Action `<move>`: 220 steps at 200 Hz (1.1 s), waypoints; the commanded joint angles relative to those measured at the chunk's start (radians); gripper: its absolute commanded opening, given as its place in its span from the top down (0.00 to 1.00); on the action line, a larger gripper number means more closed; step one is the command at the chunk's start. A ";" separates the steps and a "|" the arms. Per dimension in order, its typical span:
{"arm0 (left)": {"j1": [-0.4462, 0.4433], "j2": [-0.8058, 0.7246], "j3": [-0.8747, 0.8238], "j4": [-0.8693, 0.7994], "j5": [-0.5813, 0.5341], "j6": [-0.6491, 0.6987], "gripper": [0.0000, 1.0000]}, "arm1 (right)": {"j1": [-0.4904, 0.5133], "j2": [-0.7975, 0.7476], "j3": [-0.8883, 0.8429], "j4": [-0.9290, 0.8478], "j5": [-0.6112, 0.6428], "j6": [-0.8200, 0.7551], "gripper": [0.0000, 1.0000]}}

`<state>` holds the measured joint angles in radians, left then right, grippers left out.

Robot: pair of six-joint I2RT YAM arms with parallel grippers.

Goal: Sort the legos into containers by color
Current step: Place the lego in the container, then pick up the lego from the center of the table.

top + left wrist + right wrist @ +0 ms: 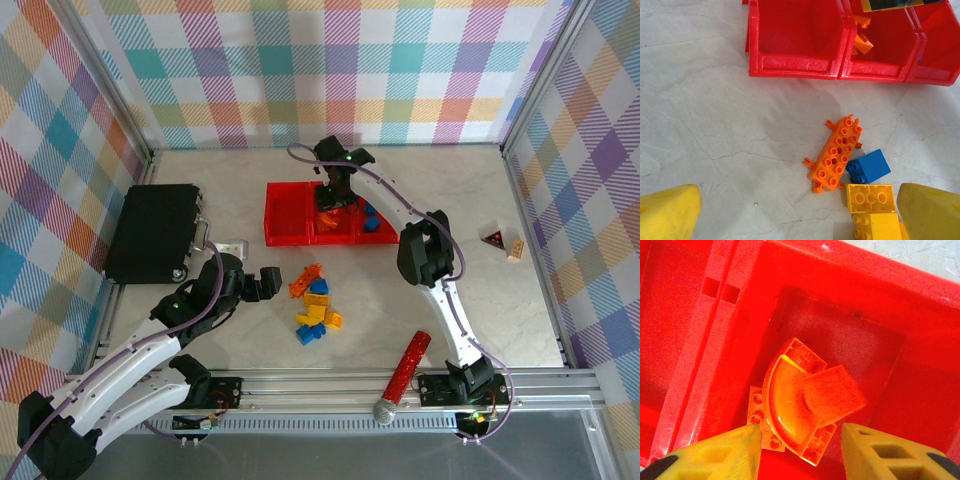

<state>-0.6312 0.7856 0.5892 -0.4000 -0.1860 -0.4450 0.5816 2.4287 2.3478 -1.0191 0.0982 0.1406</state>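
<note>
- My right gripper (800, 440) hangs in the middle bin (920, 365) of the containers (285, 215), fingers part-open and gripping nothing I can see. The orange legos (805, 395) beneath look blurred.
- My left gripper (800, 215) is spread wide and empty left of the loose legos (315, 305), mid-tabletop (250, 170). The yellow bricks (870, 197) are cut off.
- From above, the right arm (440, 290) hides only part of the bin.

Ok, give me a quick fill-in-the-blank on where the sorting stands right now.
The right gripper hangs over the ___ container of the row.
The legos under it are ___.
The left container is ___.
Missing words: middle; orange; empty.
</note>
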 commanded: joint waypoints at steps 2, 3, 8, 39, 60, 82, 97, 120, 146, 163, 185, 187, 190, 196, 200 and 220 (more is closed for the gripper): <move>0.005 -0.012 -0.002 -0.036 -0.018 0.007 0.01 | -0.008 -0.003 0.032 -0.024 0.015 -0.010 0.51; 0.005 -0.013 -0.002 -0.035 -0.018 0.007 0.00 | -0.008 -0.004 0.033 -0.024 0.015 -0.011 0.51; 0.005 -0.014 0.000 -0.037 -0.017 0.005 0.00 | -0.008 -0.009 0.033 -0.024 0.015 -0.012 0.51; 0.006 -0.016 0.003 -0.041 -0.012 0.000 0.00 | -0.008 -0.048 0.029 -0.039 0.008 -0.008 0.49; 0.004 -0.015 0.004 -0.045 -0.007 -0.003 0.00 | -0.008 -0.092 0.017 -0.041 -0.011 -0.003 0.48; 0.004 -0.010 0.009 -0.049 0.001 -0.002 0.00 | -0.006 -0.159 -0.025 -0.031 -0.038 0.006 0.47; 0.003 -0.003 0.010 -0.048 0.009 0.001 0.00 | -0.004 -0.219 -0.080 -0.006 -0.053 0.013 0.46; -0.006 0.024 0.018 -0.049 0.015 0.007 0.00 | -0.003 -0.332 -0.207 0.049 -0.072 0.033 0.46; -0.022 0.077 0.032 -0.045 0.011 0.009 0.00 | -0.003 -0.496 -0.431 0.170 -0.103 0.056 0.47; -0.035 0.116 0.042 -0.037 0.012 0.015 0.00 | -0.002 -0.615 -0.600 0.264 -0.108 0.083 0.46; -0.048 0.175 0.061 -0.025 0.021 0.032 0.00 | -0.002 -0.740 -0.786 0.341 -0.098 0.120 0.45; -0.048 0.181 0.063 -0.024 0.023 0.033 0.00 | -0.003 -0.750 -0.797 0.343 -0.098 0.123 0.45; -0.050 0.190 0.066 -0.023 0.027 0.036 0.00 | -0.001 -0.763 -0.818 0.351 -0.097 0.127 0.45; -0.052 0.209 0.073 -0.021 0.031 0.041 0.00 | -0.002 -0.785 -0.861 0.363 -0.096 0.135 0.43; -0.052 0.222 0.080 -0.020 0.035 0.042 0.00 | -0.003 -0.801 -0.886 0.370 -0.095 0.141 0.43; -0.059 0.285 0.106 -0.014 0.056 0.055 0.00 | -0.003 -0.854 -0.982 0.387 -0.086 0.166 0.42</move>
<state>-0.6720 1.0183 0.6418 -0.4160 -0.1658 -0.4229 0.5816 1.6325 1.4551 -0.7097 0.0151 0.2523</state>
